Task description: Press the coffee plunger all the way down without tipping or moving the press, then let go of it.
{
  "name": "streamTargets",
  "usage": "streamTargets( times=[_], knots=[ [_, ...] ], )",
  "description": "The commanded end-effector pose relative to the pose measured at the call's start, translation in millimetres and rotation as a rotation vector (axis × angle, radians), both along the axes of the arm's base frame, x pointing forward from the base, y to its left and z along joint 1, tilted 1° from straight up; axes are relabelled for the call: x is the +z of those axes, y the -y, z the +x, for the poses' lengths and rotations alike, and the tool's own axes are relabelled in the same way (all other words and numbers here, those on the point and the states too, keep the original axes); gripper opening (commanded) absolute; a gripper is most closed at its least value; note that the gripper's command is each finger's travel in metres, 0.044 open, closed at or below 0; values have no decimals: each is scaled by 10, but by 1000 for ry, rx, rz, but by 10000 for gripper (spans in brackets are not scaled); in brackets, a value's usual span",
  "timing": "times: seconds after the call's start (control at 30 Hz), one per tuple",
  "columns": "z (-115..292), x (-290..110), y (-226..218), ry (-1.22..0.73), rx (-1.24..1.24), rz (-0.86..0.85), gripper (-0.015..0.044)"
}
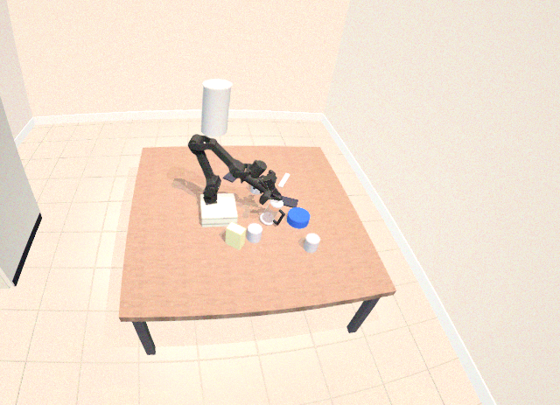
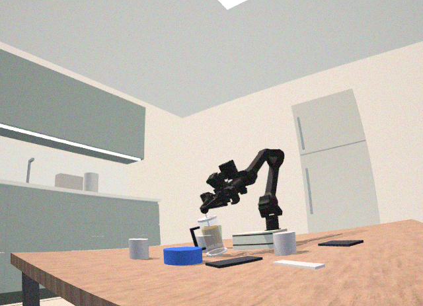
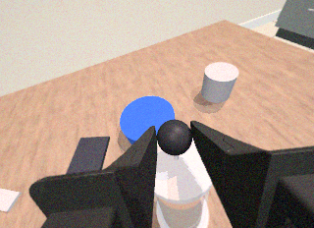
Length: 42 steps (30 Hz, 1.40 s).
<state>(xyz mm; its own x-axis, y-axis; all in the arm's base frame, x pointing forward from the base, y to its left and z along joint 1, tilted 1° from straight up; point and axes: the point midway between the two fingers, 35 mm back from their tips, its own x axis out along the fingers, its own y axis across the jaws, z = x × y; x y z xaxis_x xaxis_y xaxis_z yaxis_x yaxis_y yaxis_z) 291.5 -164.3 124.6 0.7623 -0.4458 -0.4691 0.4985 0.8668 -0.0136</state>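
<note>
The coffee press [image 1: 272,207] [image 2: 213,239] [image 3: 182,191] is a clear glass with brown content, a white lid and a black handle [image 2: 193,237] [image 1: 281,219]. In the exterior view it stands tilted, its top leaning left and its base ring [image 2: 217,251] slanted, raised at the right. My gripper [image 1: 278,198] [image 2: 204,209] [image 3: 173,128] is shut on the black plunger knob [image 3: 175,140], above the lid. A short length of thin rod [image 2: 206,215] shows between knob and lid. The plunger disc inside cannot be made out clearly.
A blue round block [image 1: 298,218] [image 2: 182,256] [image 3: 146,116] and a dark slab [image 1: 290,201] [image 2: 234,261] [image 3: 90,153] lie near the press. Grey cups [image 1: 254,233] [image 1: 311,243] [image 2: 284,243], a pale yellow box [image 1: 235,236] and a white strip [image 1: 283,179] [image 2: 299,264] are also on the table.
</note>
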Motion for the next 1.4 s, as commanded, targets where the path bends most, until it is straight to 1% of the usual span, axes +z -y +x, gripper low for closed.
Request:
streamTargets(
  times=[0.0,0.73,1.13,1.27,1.37],
  knots=[
    [-3,-67,0,-28,4,8,118],
    [18,-9,11,-6,0,3,118],
    [18,-9,11,-6,0,3,433],
    [17,-1,9,-6,0,4,440],
    [-12,118,-18,-9,2,5,440]
  ],
)
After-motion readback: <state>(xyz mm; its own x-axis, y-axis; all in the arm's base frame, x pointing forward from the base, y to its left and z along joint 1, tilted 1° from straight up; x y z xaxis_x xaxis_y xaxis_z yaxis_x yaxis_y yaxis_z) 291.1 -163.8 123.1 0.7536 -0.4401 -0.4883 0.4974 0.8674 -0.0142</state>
